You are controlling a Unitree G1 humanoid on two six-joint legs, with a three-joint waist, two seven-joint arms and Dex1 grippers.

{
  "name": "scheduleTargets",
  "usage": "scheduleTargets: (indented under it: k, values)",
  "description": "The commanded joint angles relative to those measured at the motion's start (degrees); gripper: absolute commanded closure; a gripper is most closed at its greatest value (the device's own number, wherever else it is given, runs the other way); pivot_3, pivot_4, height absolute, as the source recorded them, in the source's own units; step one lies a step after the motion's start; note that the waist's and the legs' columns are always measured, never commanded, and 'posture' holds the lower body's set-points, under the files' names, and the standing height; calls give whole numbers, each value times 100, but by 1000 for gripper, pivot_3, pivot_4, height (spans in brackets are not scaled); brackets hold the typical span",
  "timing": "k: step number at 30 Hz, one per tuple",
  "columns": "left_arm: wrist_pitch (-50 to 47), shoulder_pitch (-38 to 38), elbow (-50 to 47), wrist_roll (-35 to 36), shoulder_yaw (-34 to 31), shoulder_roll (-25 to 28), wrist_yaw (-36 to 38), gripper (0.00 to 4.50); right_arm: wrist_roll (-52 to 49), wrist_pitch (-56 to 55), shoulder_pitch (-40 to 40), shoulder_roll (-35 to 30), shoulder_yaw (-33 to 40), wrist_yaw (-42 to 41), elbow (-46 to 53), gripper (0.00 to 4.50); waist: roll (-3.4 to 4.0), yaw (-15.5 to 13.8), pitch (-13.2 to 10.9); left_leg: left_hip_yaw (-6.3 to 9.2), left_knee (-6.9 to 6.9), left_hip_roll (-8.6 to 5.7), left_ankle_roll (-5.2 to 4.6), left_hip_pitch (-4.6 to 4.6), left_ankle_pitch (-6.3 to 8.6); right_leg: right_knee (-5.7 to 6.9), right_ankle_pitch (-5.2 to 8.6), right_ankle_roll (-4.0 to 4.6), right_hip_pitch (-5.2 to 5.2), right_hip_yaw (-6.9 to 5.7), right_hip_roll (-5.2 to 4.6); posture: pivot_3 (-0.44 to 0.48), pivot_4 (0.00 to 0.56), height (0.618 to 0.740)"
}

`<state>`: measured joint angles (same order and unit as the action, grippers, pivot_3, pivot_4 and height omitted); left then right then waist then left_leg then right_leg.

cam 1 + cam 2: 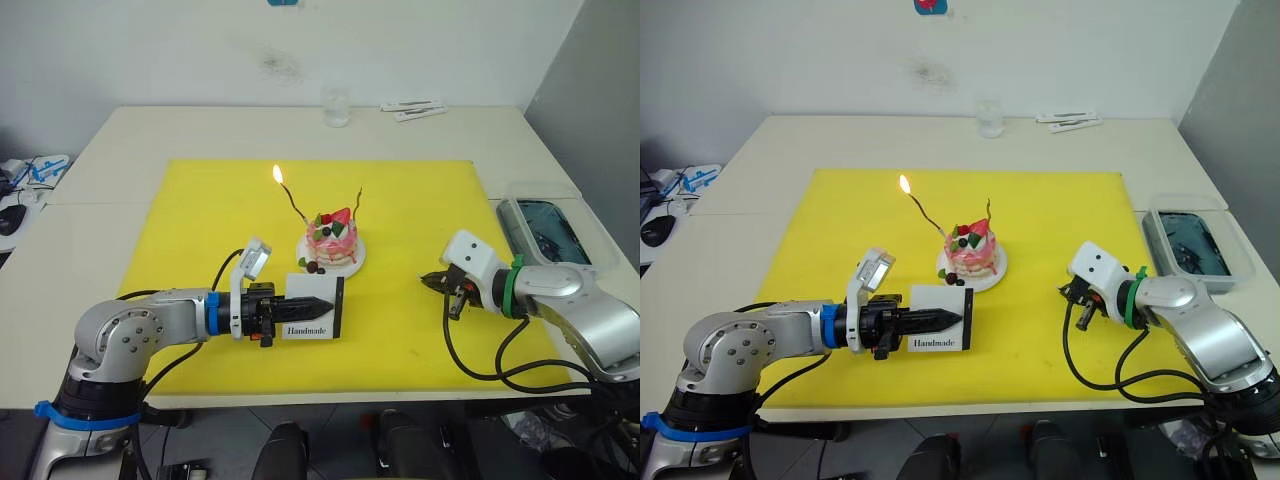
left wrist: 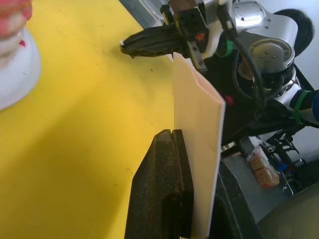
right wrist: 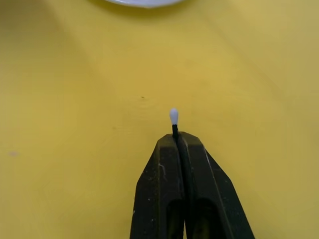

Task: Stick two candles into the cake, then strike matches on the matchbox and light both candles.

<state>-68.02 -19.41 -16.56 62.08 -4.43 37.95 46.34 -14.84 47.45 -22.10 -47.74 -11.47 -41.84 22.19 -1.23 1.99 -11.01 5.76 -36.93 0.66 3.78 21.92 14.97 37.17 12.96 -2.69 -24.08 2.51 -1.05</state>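
Robot lab or office test room, bare white wall (image 1: pixel 150 50), cream desk (image 1: pixel 130 140) with yellow mat (image 1: pixel 200 230), loose cables (image 1: pixel 30 172) at one side

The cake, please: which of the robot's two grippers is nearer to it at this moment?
Left. The left gripper, shut on the matchbox, sits just in front of the cake, close to its plate. The right gripper, shut on a match, is farther off to the cake's right.

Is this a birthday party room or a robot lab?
Probably a robot lab or office: plain white wall, a pale table with a yellow mat, cables at its edge. The party part is just a small cake with one lit candle.
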Motion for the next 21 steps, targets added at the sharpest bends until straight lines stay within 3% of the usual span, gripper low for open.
scheduleTargets:
  k: [1,3,6,16,21]
  values:
    - [153,-67,-131,-31,-15,1,86,4500,146,-153,31,126,144,159,-154,4474,0,-4,0,0,0,0,0,0,0,0,0,0,0,0,0,0,150,740]
    - [156,-77,-123,-50,-11,-9,90,4500,189,-205,60,159,148,162,-255,4474,0,-8,0,0,-1,0,0,2,0,-1,0,-1,0,0,0,0,150,740]
    - [174,-45,-131,-58,-22,-7,87,4500,148,-335,162,235,277,159,-358,3838,0,-11,0,0,0,0,0,3,0,-4,0,0,1,1,0,0,150,740]
    - [166,39,-148,-31,-103,49,70,4500,-654,-1064,842,117,1539,-660,-207,252,0,-13,0,1,0,0,0,3,0,-3,1,1,2,0,0,0,150,740]
    - [130,47,-157,-1,-104,50,51,4500,-485,-2229,1189,550,1753,-618,-779,252,-1,-3,1,-4,-2,0,-1,0,0,-3,-1,-2,5,4,0,0,150,740]
